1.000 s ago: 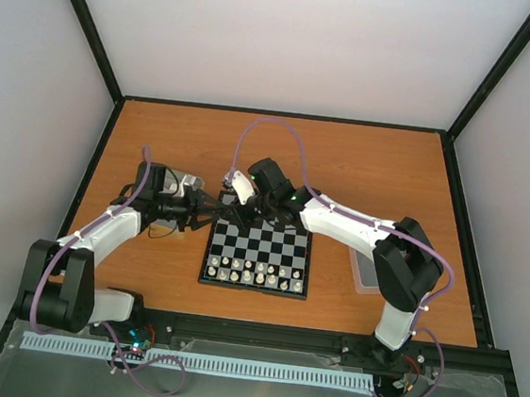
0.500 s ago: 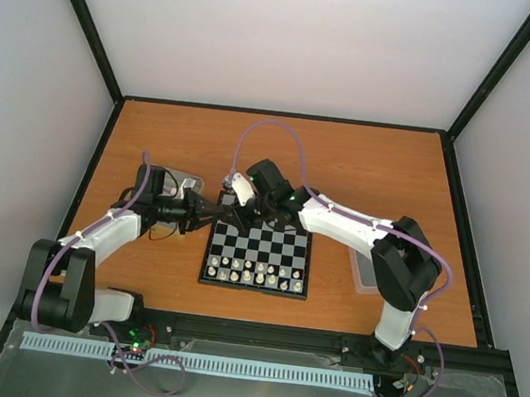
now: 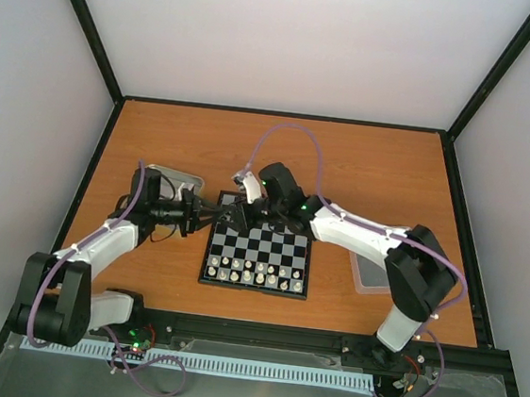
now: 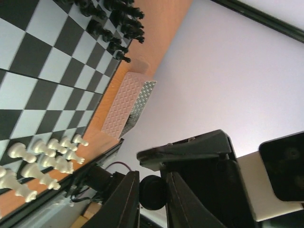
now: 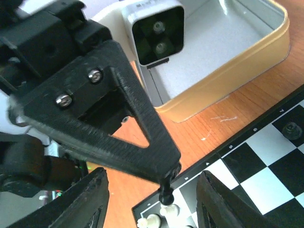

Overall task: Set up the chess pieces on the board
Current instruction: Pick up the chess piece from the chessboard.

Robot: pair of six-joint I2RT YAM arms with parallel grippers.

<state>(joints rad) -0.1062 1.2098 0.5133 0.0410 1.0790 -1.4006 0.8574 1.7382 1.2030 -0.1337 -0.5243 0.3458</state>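
I read this as the handover of one black chessman (image 5: 166, 191) from the left gripper to the right. My left gripper (image 4: 151, 183) is clamped on it, pinching it at the very tips of its fingers. In the right wrist view the piece hangs below the left fingertip, over the left border strip of the board (image 3: 262, 246). I cannot tell whether its foot touches the surface. The right gripper (image 5: 155, 176) stands with its jaws wide apart, a finger (image 5: 90, 202) on either side of the piece, holding nothing.

The chessman's long axis runs close to vertical in that view, leaning slightly. The thicker end, which I judge to be the base, points down at the board, and the slim end points up into the grip. It is too small for me to name its rank. In the left wrist view it shows only as a dark round shape between the fingers.

The white pieces (image 3: 255, 273) fill the two near rows. Black pieces (image 4: 114, 14) crowd the far rows toward the right side, and a lone black piece (image 5: 290, 129) stands on a dark square near the left edge.

For the next move, I judge the right gripper must close first, since its fingers bracket the piece, and the left then let go. The right arm can then carry the chessman to an empty far-row square on the left side, keep it upright, lower it until the base sits flat, and only then let go.
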